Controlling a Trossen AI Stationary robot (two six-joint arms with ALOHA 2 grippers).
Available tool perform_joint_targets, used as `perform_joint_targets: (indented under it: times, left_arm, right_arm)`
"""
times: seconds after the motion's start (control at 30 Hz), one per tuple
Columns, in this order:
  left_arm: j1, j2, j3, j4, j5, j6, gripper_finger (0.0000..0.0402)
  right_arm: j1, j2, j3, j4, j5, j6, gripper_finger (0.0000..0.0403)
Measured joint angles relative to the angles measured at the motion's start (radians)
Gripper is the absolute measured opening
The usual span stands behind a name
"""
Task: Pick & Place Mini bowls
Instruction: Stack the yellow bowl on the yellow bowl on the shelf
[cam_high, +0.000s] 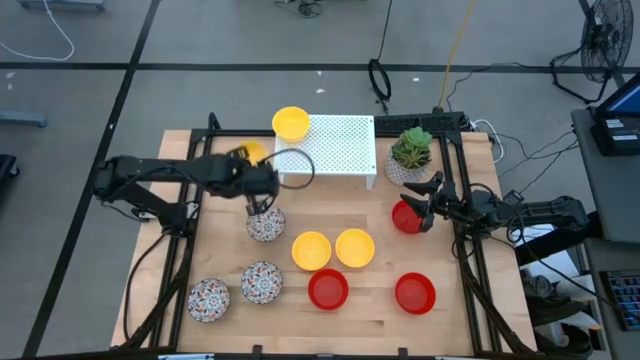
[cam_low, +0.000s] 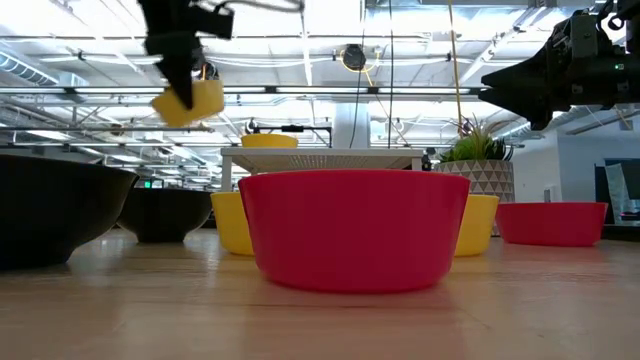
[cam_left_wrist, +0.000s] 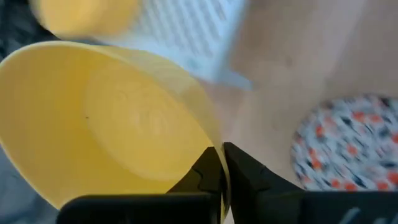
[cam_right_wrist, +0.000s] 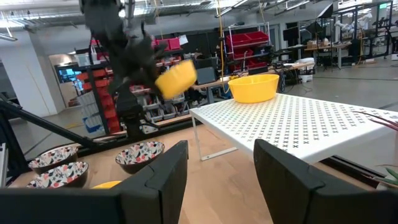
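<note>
Nearest the front edge of the wooden worktop (cam_high: 350, 310): two mosaic bowls (cam_high: 209, 298) (cam_high: 261, 282) at the left, two red bowls (cam_high: 328, 289) (cam_high: 415, 293) at the right, all upright with mouths facing up. Just behind, nearly touching side by side: two yellow bowls (cam_high: 311, 250) (cam_high: 354, 247), also upright. Farther back on the left, a third mosaic bowl (cam_high: 266, 225), standing below the left gripper (cam_high: 258, 200). Left gripper pinched tight on the rim of a held yellow bowl (cam_low: 189, 101), lifted clear of the worktop and tilted on its side, mouth turned sideways rather than up; one finger inside the wall, one outside, as seen from the left wrist. On the right, a third red bowl (cam_high: 406, 217) sitting under the right gripper (cam_high: 423, 200), whose fingers (cam_right_wrist: 163, 171) stand partly open with nothing between them. At the back, a white perforated rack (cam_high: 335, 150) carrying one more upright yellow bowl (cam_high: 291, 123) at its left corner, with a white pot holding a green plant (cam_high: 411, 150) beside the rack. Round bowls throughout, so no long axis to speak of. No legible brand, label or writing on any bowl.
</note>
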Motion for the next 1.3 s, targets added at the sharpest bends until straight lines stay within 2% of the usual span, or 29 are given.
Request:
perform_joint_targets:
  times: [0.17,0.4,0.53,0.63,0.8,1.3]
  left_arm:
    - [0.090,0.000,0.067,0.177,-0.025,0.184,0.0010]
    - [0.251,0.029,0.069,0.540,0.149,0.443,0.0018]
    - [0.327,0.078,0.069,0.717,0.245,0.488,0.0010]
    - [0.367,0.136,0.069,0.740,0.286,0.489,0.0006]
    - [0.406,0.197,0.068,0.712,0.239,0.499,0.0025]
    - [0.416,0.208,0.068,0.676,0.219,0.536,0.0030]
  right_arm:
    - [0.000,0.000,0.000,0.000,0.000,0.000,0.0171]
    - [0.000,0.000,0.000,0.000,0.000,0.000,0.0171]
    - [0.000,0.000,0.000,0.000,0.000,0.000,0.0171]
    - [0.000,0.000,0.000,0.000,0.000,0.000,0.0171]
    - [0.000,0.000,0.000,0.000,0.000,0.000,0.0171]
    - [0.000,0.000,0.000,0.000,0.000,-0.003,0.0171]
